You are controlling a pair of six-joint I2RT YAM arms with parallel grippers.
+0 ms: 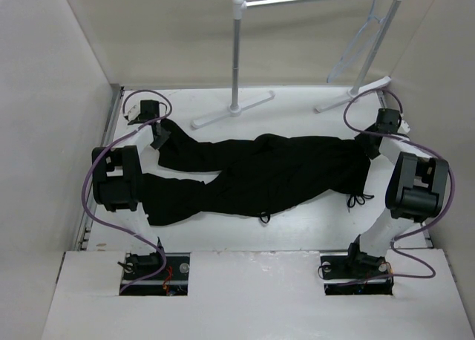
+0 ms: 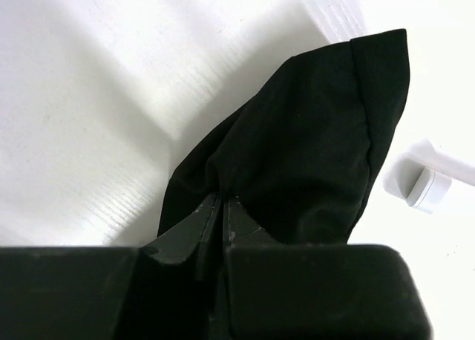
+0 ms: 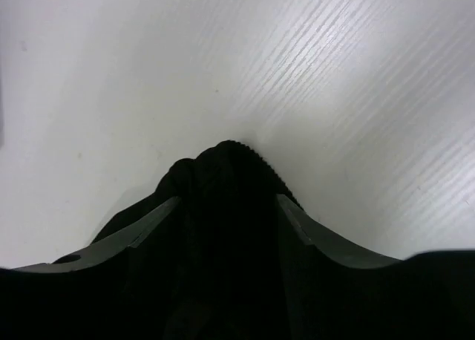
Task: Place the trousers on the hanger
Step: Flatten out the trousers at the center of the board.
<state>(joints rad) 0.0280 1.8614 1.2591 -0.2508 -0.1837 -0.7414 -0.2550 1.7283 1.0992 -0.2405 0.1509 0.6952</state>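
Pinching left gripper (image 2: 223, 199): fingers nearly together, clenched on a fold of the black soft-fabric long-legged trousers (image 1: 274, 169) at the cuff end of the far leg.
Right gripper (image 3: 227, 197): fingers (image 3: 141, 232) spread a little, with a bunched ridge of the trousers' ribbed waist fabric filling the gap but not yet gripped as they close on it, low over the table.
Trousers: lying stretched across the white table (image 1: 297, 232), waist at the right and both legs running left. Thin drawstring loops (image 1: 359, 200) trail off the near edge.
Left arm (image 1: 119, 178): its black body covers the end of the near leg in the top view.
Hanger: the thin pale triangular hanger (image 1: 361, 37) hangs by its hook from the rail at the far right, well apart from the trousers and above them.
Rack: the white tubular garment rack (image 1: 236, 58) stands behind the trousers. Its flat feet (image 1: 234, 110) rest on the table just beyond the garment, between it and the hanger. One foot end (image 2: 419, 180) shows beside the cuff in the left wrist view.
Cables: purple cables (image 1: 89, 199) loop along both arms.
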